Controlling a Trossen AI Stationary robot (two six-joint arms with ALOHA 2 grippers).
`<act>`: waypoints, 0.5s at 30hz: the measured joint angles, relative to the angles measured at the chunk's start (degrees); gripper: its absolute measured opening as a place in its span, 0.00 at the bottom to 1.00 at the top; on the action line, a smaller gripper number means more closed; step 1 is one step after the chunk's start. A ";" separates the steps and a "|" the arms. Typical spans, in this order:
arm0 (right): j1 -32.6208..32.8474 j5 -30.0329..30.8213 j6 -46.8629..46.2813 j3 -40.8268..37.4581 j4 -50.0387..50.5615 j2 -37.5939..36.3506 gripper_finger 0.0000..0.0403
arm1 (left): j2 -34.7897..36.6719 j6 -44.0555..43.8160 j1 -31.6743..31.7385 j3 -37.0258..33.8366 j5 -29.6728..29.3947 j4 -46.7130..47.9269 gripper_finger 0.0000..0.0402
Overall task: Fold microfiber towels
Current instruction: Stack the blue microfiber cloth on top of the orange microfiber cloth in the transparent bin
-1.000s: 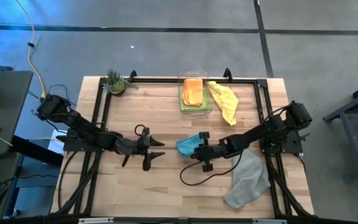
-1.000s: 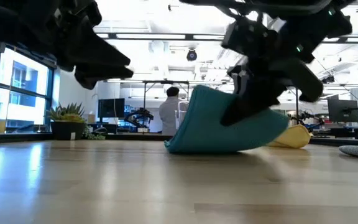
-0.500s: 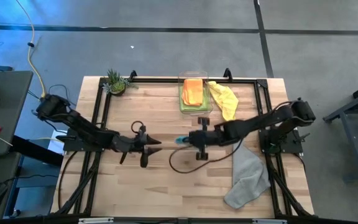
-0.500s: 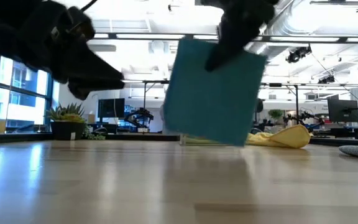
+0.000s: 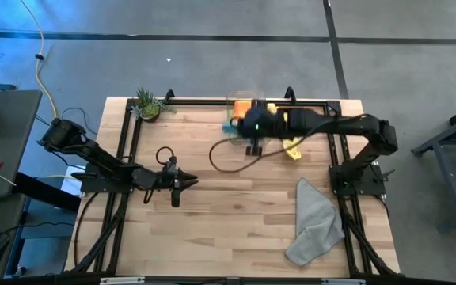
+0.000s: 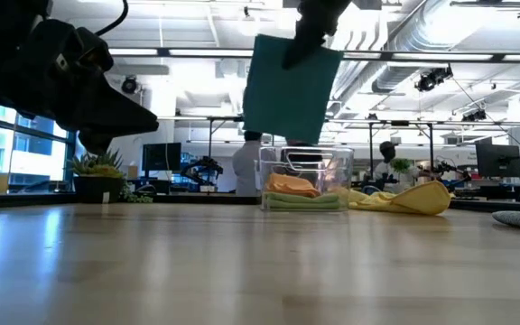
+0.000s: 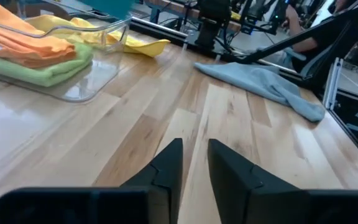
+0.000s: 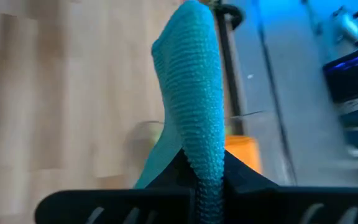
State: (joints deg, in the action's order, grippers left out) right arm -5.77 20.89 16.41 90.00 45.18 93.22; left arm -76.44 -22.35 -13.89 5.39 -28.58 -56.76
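Two of the five cloths are already lying folded in the clear plastic bin (image 6: 303, 185) at the far edge of the table: the lime green microfiber towel (image 7: 39, 65) at the bottom and the orange microfiber towel (image 7: 23, 42) on top of it.

Going from left to right: the left gripper (image 5: 177, 184) is hovering over the bare wood (image 5: 212, 222) toward the table's left side, near its middle, well apart from every cloth; its fingers (image 7: 166, 171) are standing narrow, with only a slim gap between them and nothing held.

Further right, the right gripper (image 8: 205, 171) is pinching the folded teal blue microfiber towel (image 6: 289, 83) and carrying it in the air above the bin, the cloth hanging flat and clear of the stack. It is judged to be the third towel, folded and about to be stacked, though not yet released.

Just beside the bin, on its right, the yellow microfiber towel (image 6: 415, 198) is lying crumpled and unfolded. Near the right front corner, the grey microfiber towel (image 5: 317, 222) is lying loosely spread, also unfolded.

Judging from this, roughly half the work is done: placing the teal one and folding two more is remaining.
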 joint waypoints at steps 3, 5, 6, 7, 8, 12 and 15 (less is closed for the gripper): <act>-4.65 -1.74 6.96 0.73 -0.41 0.12 0.00 | 0.00 0.20 0.00 0.00 0.00 0.03 0.13; -7.61 -2.45 11.24 0.15 -1.49 0.16 0.00 | 0.00 0.37 0.00 0.00 -0.02 0.04 0.12; -9.05 -2.51 13.09 -0.43 -2.53 0.16 0.00 | 0.00 0.37 0.00 0.00 -0.04 0.12 0.12; -10.44 -2.96 14.69 -1.09 -3.30 0.18 0.00 | 0.00 0.39 0.00 0.00 -0.04 0.16 0.11; -11.78 -3.72 16.01 -1.72 -4.03 0.21 0.00 | 0.00 0.41 0.00 0.00 -0.04 0.17 0.11; -16.10 -7.42 18.96 -3.84 -6.68 0.24 0.00 | 0.00 0.42 0.00 0.00 -0.40 0.36 0.09; -17.80 -7.94 19.76 -3.92 -7.15 0.26 0.00 | 0.00 0.42 0.00 0.00 -0.76 0.36 0.08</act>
State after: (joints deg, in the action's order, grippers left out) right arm -23.58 12.94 36.17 86.08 38.04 93.48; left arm -76.44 -21.93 -13.89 5.39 -29.34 -56.40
